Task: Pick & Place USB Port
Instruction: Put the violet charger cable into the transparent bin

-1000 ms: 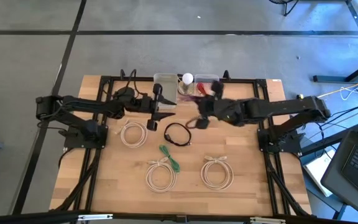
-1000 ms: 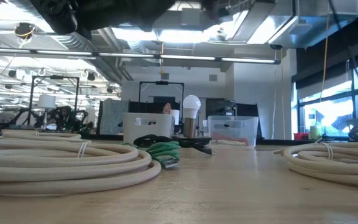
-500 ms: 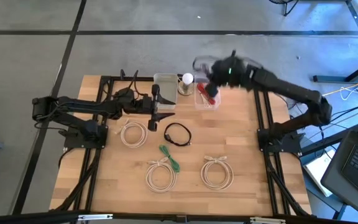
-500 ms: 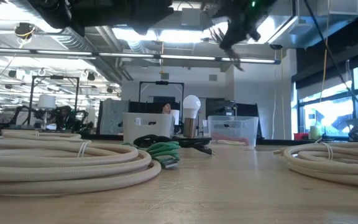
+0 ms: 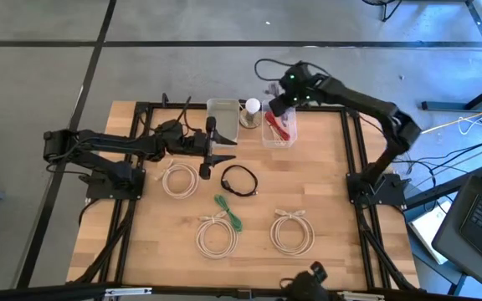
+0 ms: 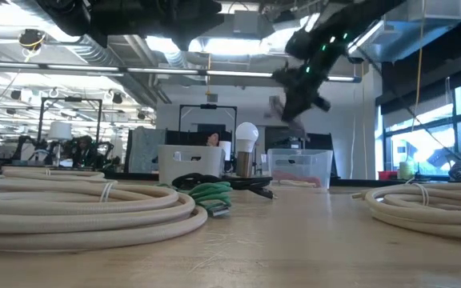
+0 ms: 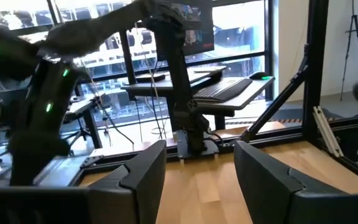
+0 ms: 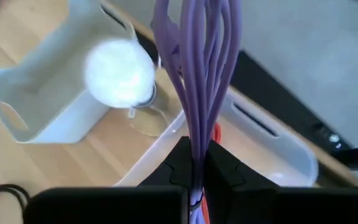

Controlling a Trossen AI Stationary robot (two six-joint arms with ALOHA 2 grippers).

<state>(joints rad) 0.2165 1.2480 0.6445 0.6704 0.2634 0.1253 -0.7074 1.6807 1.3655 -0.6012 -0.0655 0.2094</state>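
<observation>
My right gripper (image 5: 281, 100) hovers over the clear bin (image 5: 268, 138) at the table's far edge, shut on a bundle of purple cable (image 8: 197, 68). In the low view the gripper (image 6: 296, 98) hangs high above the bin (image 6: 298, 170). Red things (image 5: 281, 127) lie in that bin. My left gripper (image 5: 210, 149) is open and waits above the table, just near of the white bin (image 5: 222, 114); its fingers (image 7: 143, 180) hold nothing. My right gripper pinches the purple cable bundle (image 8: 196, 146) between its two fingers (image 8: 224, 169), several strands together. It comes from above, pointing down. The bundle is lifted clear and runs on past the fingertips over the clear bin (image 8: 272, 146).
A light bulb (image 5: 252, 106) stands between the two bins. A black cable coil (image 5: 239, 180), a green cable (image 5: 228, 211) and three cream coils (image 5: 180, 180), (image 5: 216, 236), (image 5: 293, 232) lie on the wooden table. Black frame rails run along its edges.
My right gripper has moved from above the middle of the table beside the black coil and swung fast toward the far edge, carrying the purple cable. It then came down somewhat and now hangs over the clear bin.
</observation>
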